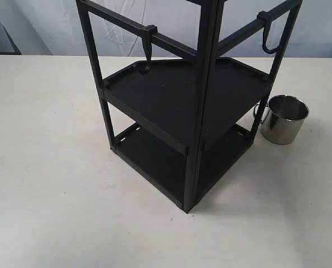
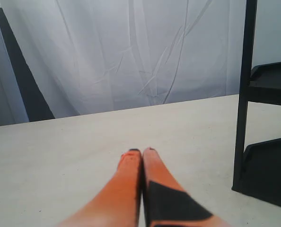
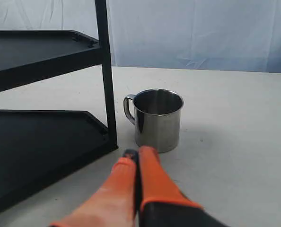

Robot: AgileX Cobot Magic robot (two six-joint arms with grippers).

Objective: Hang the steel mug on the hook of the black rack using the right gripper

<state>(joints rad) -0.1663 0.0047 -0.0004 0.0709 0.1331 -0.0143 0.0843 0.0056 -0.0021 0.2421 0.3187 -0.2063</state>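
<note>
The steel mug (image 1: 285,119) stands upright on the table just right of the black rack (image 1: 197,111), its handle turned toward the rack's post. In the right wrist view the steel mug (image 3: 158,119) sits a short way ahead of my right gripper (image 3: 139,152), whose orange fingers are pressed together with nothing between them. The short hook (image 1: 148,49) hangs from the rack's left upper rail. My left gripper (image 2: 141,152) is shut and empty, well above the table beside the black rack (image 2: 244,94). Neither gripper shows in the exterior view.
A longer black hook with a wide U-curve (image 1: 271,34) hangs from the rack's right rail, above the mug. A white curtain (image 2: 131,52) backs the table. The black rack's lower shelf (image 3: 41,142) lies close to my right gripper.
</note>
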